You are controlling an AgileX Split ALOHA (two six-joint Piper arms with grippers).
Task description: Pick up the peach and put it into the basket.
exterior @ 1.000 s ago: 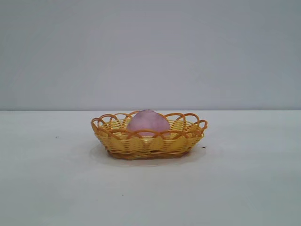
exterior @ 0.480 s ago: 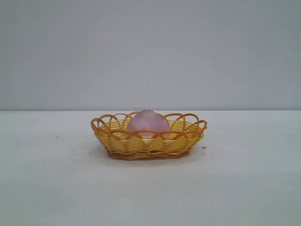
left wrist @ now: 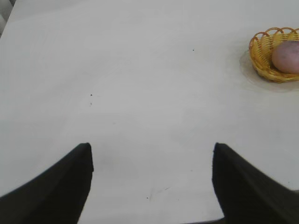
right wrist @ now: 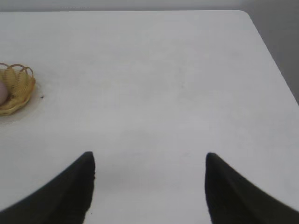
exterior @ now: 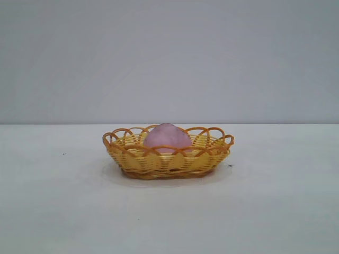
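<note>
The pinkish-mauve peach (exterior: pixel 167 137) lies inside the yellow wicker basket (exterior: pixel 132 159) at the middle of the white table. Both also show in the left wrist view, peach (left wrist: pixel 287 57) in basket (left wrist: pixel 261 49), far from that gripper. The right wrist view shows part of the basket (right wrist: pixel 21 88) and a sliver of the peach (right wrist: pixel 2 93). My left gripper (left wrist: pixel 152 149) is open and empty over bare table. My right gripper (right wrist: pixel 149 156) is open and empty over bare table. Neither gripper shows in the exterior view.
The white table (exterior: pixel 275 201) runs wide around the basket, with a grey wall behind. The right wrist view shows the table's far edge and rounded corner (right wrist: pixel 245 14). Small dark specks (left wrist: pixel 91 95) dot the surface.
The peach and basket stand as before.
</note>
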